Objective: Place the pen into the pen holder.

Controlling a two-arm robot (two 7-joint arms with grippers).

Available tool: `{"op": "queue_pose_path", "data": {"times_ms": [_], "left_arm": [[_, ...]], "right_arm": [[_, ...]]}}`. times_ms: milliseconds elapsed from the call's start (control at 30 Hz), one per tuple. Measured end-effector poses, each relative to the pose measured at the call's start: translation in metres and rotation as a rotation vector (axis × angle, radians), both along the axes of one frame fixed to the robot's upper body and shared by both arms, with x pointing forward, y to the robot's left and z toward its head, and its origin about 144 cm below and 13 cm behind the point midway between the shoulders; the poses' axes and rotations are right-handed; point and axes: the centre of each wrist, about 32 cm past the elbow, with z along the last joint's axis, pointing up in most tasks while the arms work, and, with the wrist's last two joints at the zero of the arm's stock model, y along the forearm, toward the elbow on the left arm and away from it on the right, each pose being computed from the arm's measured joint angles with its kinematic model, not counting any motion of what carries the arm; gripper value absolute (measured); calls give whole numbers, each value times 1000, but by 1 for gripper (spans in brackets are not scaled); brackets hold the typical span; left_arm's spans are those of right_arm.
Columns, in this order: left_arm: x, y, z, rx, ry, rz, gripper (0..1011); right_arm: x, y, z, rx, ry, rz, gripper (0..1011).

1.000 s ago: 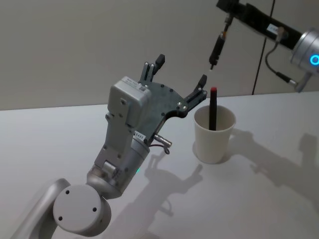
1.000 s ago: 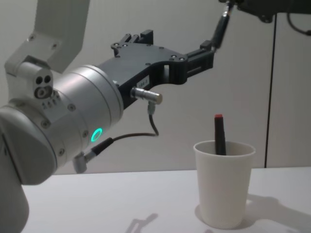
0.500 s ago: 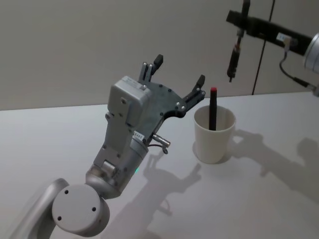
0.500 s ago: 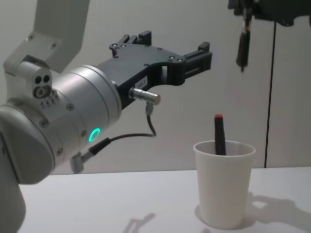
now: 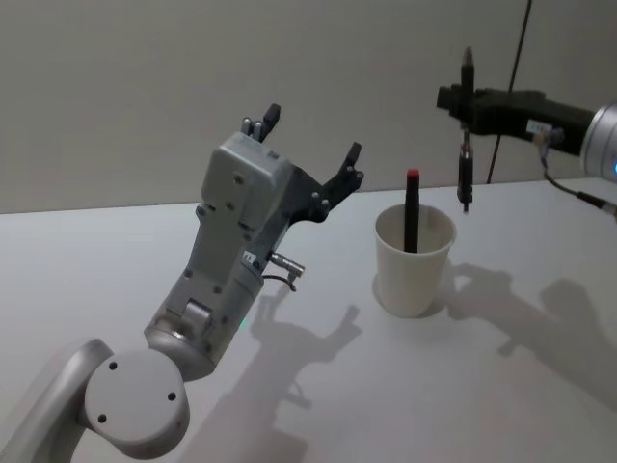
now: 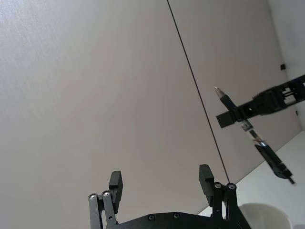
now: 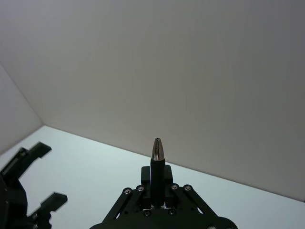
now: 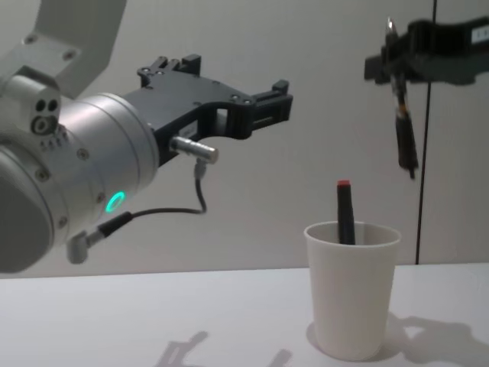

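**Pen held over cup, insertion pending**

Right gripper (image 5: pixel 466 99) pinches a slim dark pen (image 5: pixel 465 178) near its upper end; jaws pressed on the barrel. The pen hangs roughly vertical, metal tip up, lower end above and slightly beyond the far right rim of the cup (image 5: pixel 415 260). In the chest view the pen (image 8: pixel 403 130) sits clearly higher than the cup (image 8: pixel 352 290) and off to its right, not over the mouth yet.

Step in hand, as I judge it: carry and align. Next move calls for shifting the pen toward the cup centre, then lowering straight down and letting go once the lower end is inside. Risk: clipping the rim or tipping the light cup.

The cup is white paper, tapered, rolled rim, matte, standing upright on the white tabletop (image 5: pixel 540 386). A black marker with a red cap (image 5: pixel 412 207) already leans inside it.

Left gripper (image 5: pixel 308 145) is raised left of the cup, jaws spread, holding nothing; black plate fingers, silver wrist housing. Still drawing back from the cup.
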Motion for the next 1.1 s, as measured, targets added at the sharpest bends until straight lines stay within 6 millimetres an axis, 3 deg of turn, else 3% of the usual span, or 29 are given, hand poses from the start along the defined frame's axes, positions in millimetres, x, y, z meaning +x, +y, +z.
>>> {"op": "queue_pose_path", "data": {"times_ms": [467, 1100], "left_arm": [[-2, 5, 6, 34, 12, 55, 1001], [-3, 6, 8, 48, 17, 74, 1001]], "right_arm": [[-3, 16, -14, -187, -39, -41, 131], [5, 35, -22, -232, -114, -57, 132]]}}
